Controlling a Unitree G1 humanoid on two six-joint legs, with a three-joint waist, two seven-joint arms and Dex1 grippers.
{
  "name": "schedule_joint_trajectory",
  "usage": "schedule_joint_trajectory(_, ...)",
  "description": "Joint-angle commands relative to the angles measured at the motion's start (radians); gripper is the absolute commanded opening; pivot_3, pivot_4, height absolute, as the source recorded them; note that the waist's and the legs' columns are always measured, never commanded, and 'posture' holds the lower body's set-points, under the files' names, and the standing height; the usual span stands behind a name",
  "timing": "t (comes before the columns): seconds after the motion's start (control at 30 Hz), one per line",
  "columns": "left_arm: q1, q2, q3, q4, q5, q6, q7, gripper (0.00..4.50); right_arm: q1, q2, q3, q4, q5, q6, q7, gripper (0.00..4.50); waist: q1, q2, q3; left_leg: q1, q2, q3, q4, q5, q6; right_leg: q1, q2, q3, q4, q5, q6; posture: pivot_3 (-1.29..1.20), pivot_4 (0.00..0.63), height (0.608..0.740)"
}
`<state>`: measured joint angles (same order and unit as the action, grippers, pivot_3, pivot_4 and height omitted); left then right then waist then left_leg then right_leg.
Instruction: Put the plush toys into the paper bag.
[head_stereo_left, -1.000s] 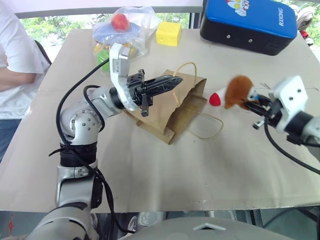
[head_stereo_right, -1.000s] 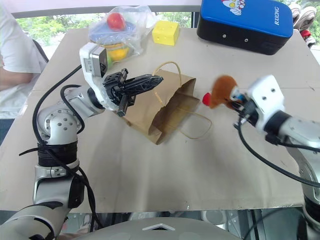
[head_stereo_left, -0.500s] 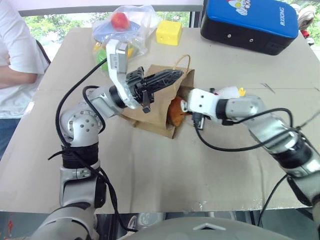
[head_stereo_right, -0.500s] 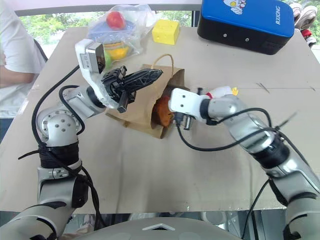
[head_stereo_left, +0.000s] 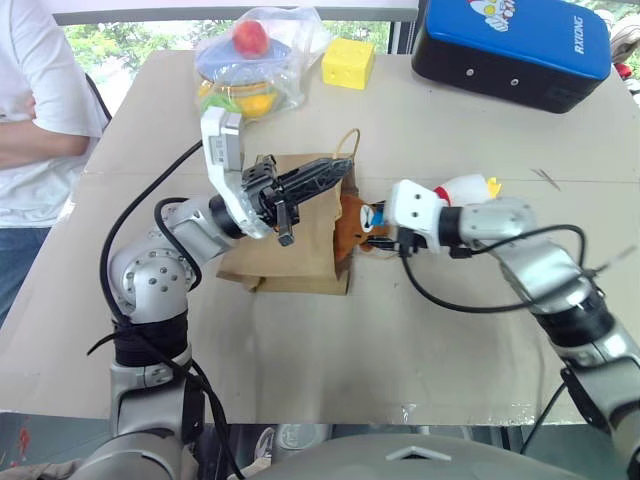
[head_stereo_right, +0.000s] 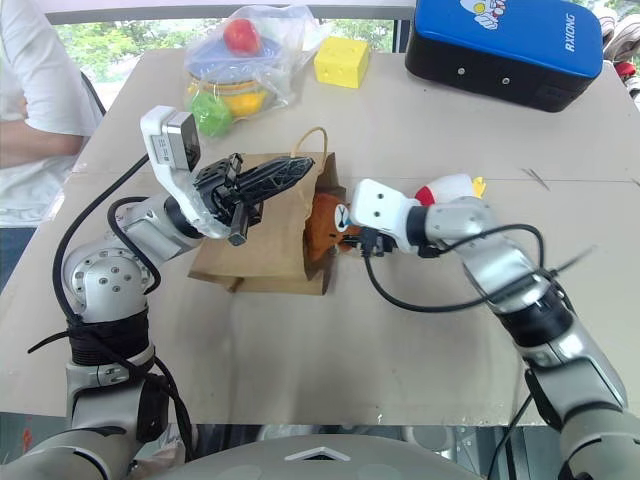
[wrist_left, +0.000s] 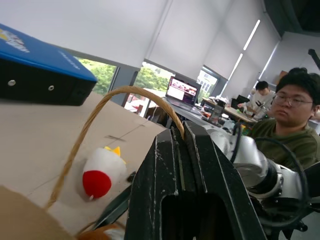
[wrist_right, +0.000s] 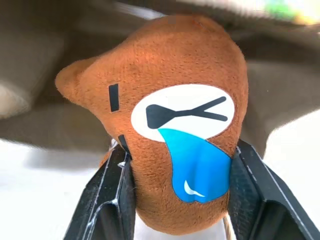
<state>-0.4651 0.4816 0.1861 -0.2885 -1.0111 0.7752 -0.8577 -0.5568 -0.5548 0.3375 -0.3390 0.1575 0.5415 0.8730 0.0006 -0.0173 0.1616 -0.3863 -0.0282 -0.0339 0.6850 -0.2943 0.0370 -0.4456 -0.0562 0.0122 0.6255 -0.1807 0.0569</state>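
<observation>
The brown paper bag (head_stereo_left: 285, 240) lies on its side in the middle of the table, its mouth facing right. My left gripper (head_stereo_left: 335, 172) is shut on the bag's cord handle (wrist_left: 95, 117) and holds the upper edge up. The brown bear head (head_stereo_left: 355, 218) with the blue tear (wrist_right: 197, 165) sits in the bag's mouth. My right gripper (wrist_right: 179, 149) is at the mouth, with its fingers (wrist_right: 107, 200) against both sides of the bear. The white cone toy (head_stereo_left: 465, 187) with a red tip lies on the table just behind my right forearm.
At the far edge stand a clear plastic bag of colourful toys (head_stereo_left: 250, 55), a yellow holed block (head_stereo_left: 348, 62) and a blue and black case (head_stereo_left: 510, 45). A person in white (head_stereo_left: 30, 110) stands at the table's left side. Another person (wrist_left: 287, 115) sits beyond.
My right arm swung in from the right and carried the bear to the bag's mouth. The bag now lies flatter. My left gripper has kept its hold on the handle.
</observation>
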Motion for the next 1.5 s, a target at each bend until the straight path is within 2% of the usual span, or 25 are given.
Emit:
schedule_joint_trajectory(0.03, -0.022, 0.008, -0.011, 0.016, 0.018, -0.044, -0.059, 0.00, 0.011, -0.009, -0.073, -0.093, 0.027, 0.073, -0.040, 2.10, -0.007, 0.000, 0.000, 0.001, 0.000, 0.001, 0.000, 0.000, 0.000, 0.000, 0.000, 0.001, 0.000, 0.000, 0.000, 0.00, 0.150, 0.740)
schedule_joint_trajectory(0.3, -0.105, -0.039, -0.085, 0.070, 0.025, -0.062, -0.157, 0.00, 0.009, 0.021, 0.049, -0.018, -0.085, 0.034, -0.083, 2.10, -0.013, 0.000, 0.000, 0.002, 0.000, 0.002, 0.000, 0.000, 0.000, 0.002, 0.001, 0.001, 0.000, 0.000, 0.000, 0.00, 0.150, 0.740)
schedule_joint_trajectory(0.43, -0.162, -0.082, -0.147, 0.102, 0.031, -0.059, -0.227, 0.00, -0.008, 0.029, 0.068, -0.011, -0.102, 0.014, -0.072, 2.10, -0.011, 0.000, 0.000, 0.002, 0.000, 0.002, 0.001, 0.000, 0.000, 0.002, 0.001, 0.001, 0.000, 0.000, 0.000, 0.00, 0.150, 0.740)
schedule_joint_trajectory(0.67, -0.278, -0.135, -0.215, 0.249, 0.100, -0.110, -0.377, 0.00, 0.028, 0.039, 0.007, -0.073, -0.027, 0.050, -0.060, 2.10, -0.016, 0.000, 0.000, 0.002, -0.001, 0.002, 0.000, 0.000, 0.000, 0.002, 0.002, 0.001, 0.000, 0.000, 0.000, 0.00, 0.150, 0.740)
schedule_joint_trajectory(0.87, -0.313, -0.137, -0.228, 0.321, 0.154, -0.147, -0.442, 0.00, 0.053, 0.126, -0.051, -0.014, 0.049, 0.100, -0.099, 2.10, -0.017, 0.000, 0.000, 0.002, 0.000, 0.002, 0.000, 0.000, 0.000, 0.002, 0.003, 0.002, 0.000, 0.000, 0.000, 0.00, 0.150, 0.740)
schedule_joint_trajectory(1.03, -0.278, -0.107, -0.204, 0.318, 0.200, -0.181, -0.434, 0.00, 0.103, 0.123, -0.044, -0.017, 0.011, 0.080, -0.144, 4.41, -0.013, 0.000, 0.000, 0.002, 0.000, 0.002, 0.000, 0.000, 0.000, 0.002, 0.002, 0.002, 0.000, 0.000, 0.000, 0.00, 0.150, 0.740)
schedule_joint_trajectory(1.23, -0.264, -0.068, -0.228, 0.342, 0.325, -0.344, -0.495, 0.00, 0.142, 0.120, -0.094, -0.101, 0.040, 0.146, -0.184, 4.47, -0.013, 0.000, 0.000, 0.002, 0.000, 0.002, 0.000, 0.000, 0.000, 0.002, 0.002, 0.002, 0.000, 0.000, 0.000, 0.00, 0.150, 0.740)
schedule_joint_trajectory(1.37, -0.324, -0.064, -0.225, 0.420, 0.378, -0.428, -0.535, 0.00, 0.152, 0.124, -0.105, -0.154, 0.036, 0.192, -0.231, 4.47, -0.012, 0.000, 0.000, 0.002, 0.000, 0.002, 0.000, 0.000, 0.000, 0.002, 0.002, 0.002, 0.000, 0.000, 0.000, 0.00, 0.150, 0.740)
schedule_joint_trajectory(1.5, -0.367, -0.036, -0.226, 0.475, 0.436, -0.492, -0.564, 0.00, 0.166, 0.100, -0.197, -0.290, 0.083, 0.307, -0.270, 4.47, -0.011, 0.000, 0.000, 0.001, 0.000, 0.001, 0.001, 0.000, 0.000, 0.001, 0.002, 0.001, 0.000, 0.000, 0.000, 0.00, 0.150, 0.740)
